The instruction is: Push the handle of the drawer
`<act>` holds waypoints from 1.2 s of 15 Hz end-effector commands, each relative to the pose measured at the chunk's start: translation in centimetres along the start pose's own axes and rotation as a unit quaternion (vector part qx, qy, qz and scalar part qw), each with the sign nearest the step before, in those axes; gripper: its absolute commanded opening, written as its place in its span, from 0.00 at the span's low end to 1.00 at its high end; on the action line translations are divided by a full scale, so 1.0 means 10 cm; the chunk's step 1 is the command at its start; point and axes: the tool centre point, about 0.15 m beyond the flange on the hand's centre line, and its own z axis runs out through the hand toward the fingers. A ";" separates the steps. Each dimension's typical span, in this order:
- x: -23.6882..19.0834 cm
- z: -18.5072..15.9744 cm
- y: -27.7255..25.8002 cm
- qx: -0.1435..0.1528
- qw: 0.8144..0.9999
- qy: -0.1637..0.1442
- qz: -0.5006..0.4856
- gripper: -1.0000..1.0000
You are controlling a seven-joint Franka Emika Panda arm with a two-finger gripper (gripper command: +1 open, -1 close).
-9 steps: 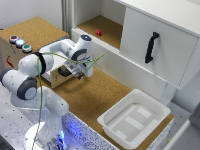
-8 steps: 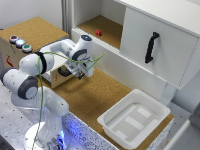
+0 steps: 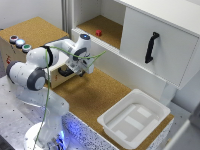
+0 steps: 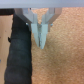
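The drawer [image 3: 56,78] is a light wooden front in the cork-topped box, mostly hidden behind my arm. Its short black handle [image 3: 65,73] shows just below my wrist in the exterior view. In the wrist view the handle [image 4: 19,50] is a dark bar running along the side of my fingers. My gripper [image 3: 81,71] points down at the cork floor, just to the exterior view's right of the handle. In the wrist view the gripper [image 4: 41,44] has its fingers pressed together and holds nothing. I cannot tell whether it touches the handle.
Three coloured buttons [image 3: 20,43] sit on the box's cork top. A white cabinet with a long curved black door handle [image 3: 151,47] stands at the back right, a small red object [image 3: 98,33] on its open shelf. A white plastic tub [image 3: 135,117] lies at the front right.
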 end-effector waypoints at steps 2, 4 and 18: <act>0.12 0.09 -0.62 -0.008 0.999 -0.035 0.002 0.00; 0.05 0.10 -0.77 -0.005 0.999 -0.035 0.001 0.00; -0.07 0.09 -1.20 0.012 0.999 -0.033 -0.014 0.00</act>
